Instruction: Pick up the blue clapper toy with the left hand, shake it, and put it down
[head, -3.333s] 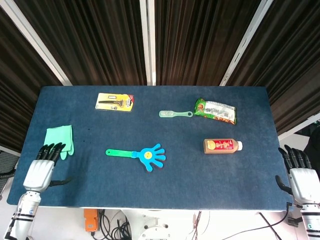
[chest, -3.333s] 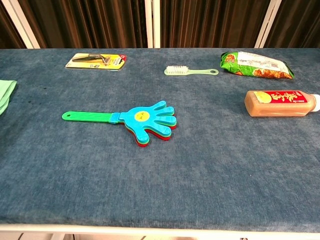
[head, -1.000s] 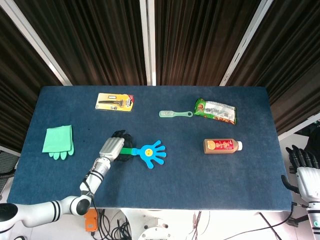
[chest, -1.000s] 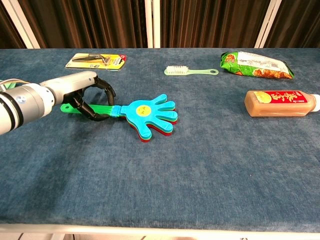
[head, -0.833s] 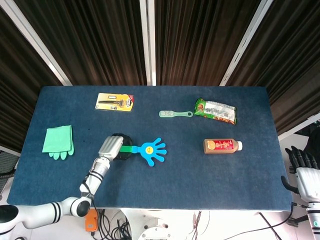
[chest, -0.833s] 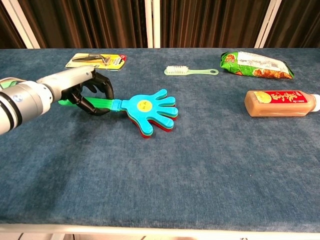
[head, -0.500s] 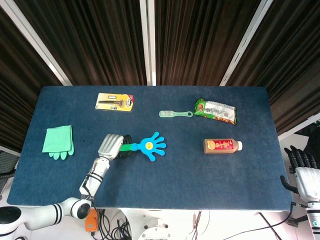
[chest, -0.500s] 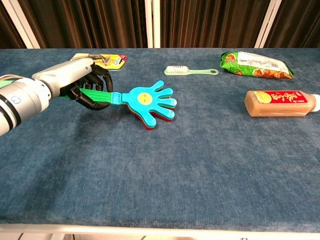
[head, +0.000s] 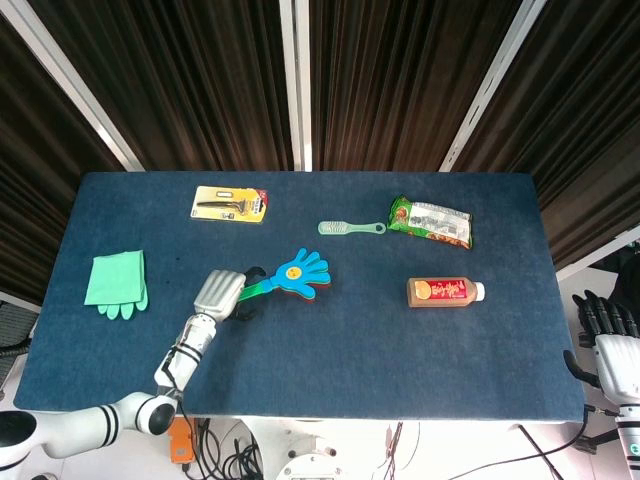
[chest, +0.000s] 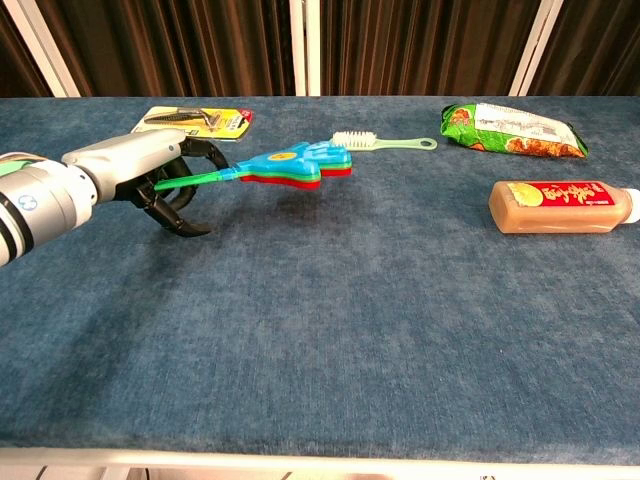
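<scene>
The silver left hand (chest: 150, 172) grips the green handle of the blue hand-shaped plastic clapper toy (chest: 293, 163), holding it clear above the dark blue cloth-covered table (chest: 400, 330). The right hand (head: 605, 340) rests off the table's right edge, holding nothing; whether its fingers are spread or curled I cannot tell

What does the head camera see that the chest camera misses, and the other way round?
Only the head view shows the green glove and the right hand, beside the table. Only the chest view shows the clapper toy from the side, lifted clear of the cloth. Both show the left hand holding its handle, the brush, snack bag, bottle and yellow pack.
</scene>
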